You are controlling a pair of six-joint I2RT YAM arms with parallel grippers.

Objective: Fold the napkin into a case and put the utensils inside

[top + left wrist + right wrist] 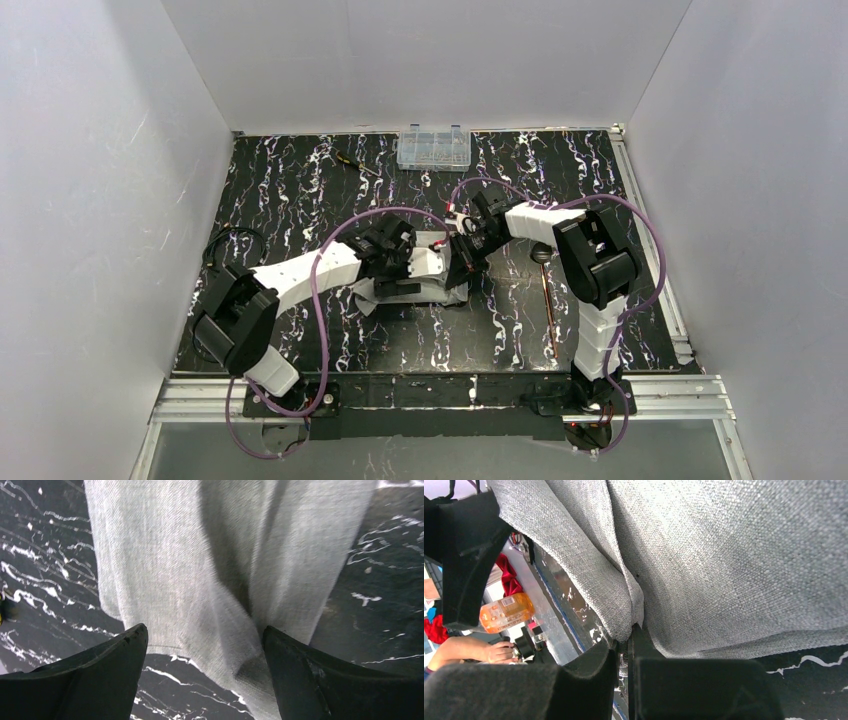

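We saw the right gripper (624, 642) clenched on a fold of the napkin (724, 555) at the middle of the worktop (300, 180); the left gripper (205, 635) straddled the cloth, released.

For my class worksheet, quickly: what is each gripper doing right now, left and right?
Left gripper: open, jaws either side of the napkin, not gripping it.
Right gripper: closed, pinching a fold of the napkin.
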